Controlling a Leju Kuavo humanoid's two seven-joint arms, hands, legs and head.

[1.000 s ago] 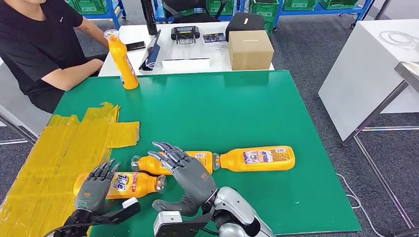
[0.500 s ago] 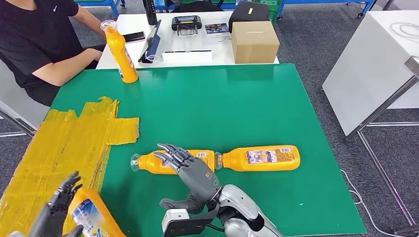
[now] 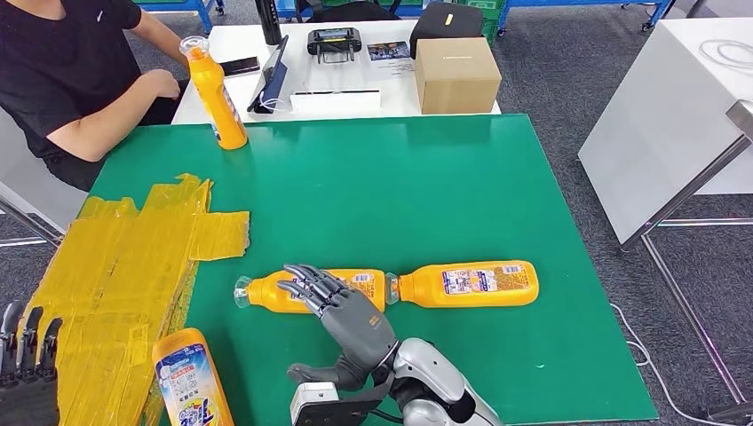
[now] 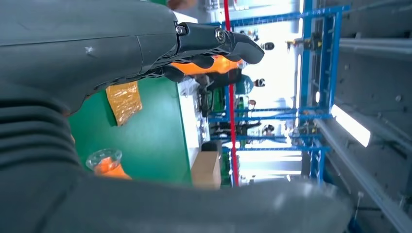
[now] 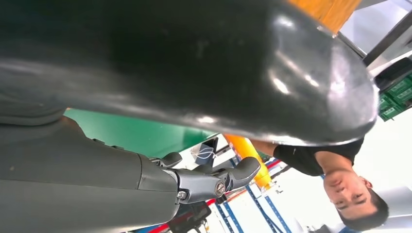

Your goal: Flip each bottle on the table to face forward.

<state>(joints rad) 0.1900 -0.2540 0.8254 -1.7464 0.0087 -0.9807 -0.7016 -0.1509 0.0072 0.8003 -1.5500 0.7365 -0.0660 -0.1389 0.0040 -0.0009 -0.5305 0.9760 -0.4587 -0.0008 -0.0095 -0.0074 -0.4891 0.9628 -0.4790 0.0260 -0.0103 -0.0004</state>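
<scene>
Two orange bottles lie end to end on the green table [image 3: 426,195]: one [image 3: 266,290] with its clear cap to the left, the other [image 3: 466,284] to its right, small label up. My right hand [image 3: 348,315] hovers over the left one with fingers spread, gripping nothing. A third bottle [image 3: 188,383] sits at the front left edge, blue label showing, cut off by the picture's edge. My left hand [image 3: 27,359] is left of it, apart, fingers spread and empty. A fourth bottle [image 3: 216,89] stands upright at the far left corner.
Crumpled yellow tape [image 3: 124,257] covers the table's left part. A person in black [image 3: 71,71] sits at the far left with a hand near the upright bottle. Behind is a white table with a cardboard box [image 3: 457,75] and a controller [image 3: 335,40].
My left hand has let go of the blue-labelled bottle and drawn away to the left; the bottle stays at the front left edge. The right hand has hardly moved.
</scene>
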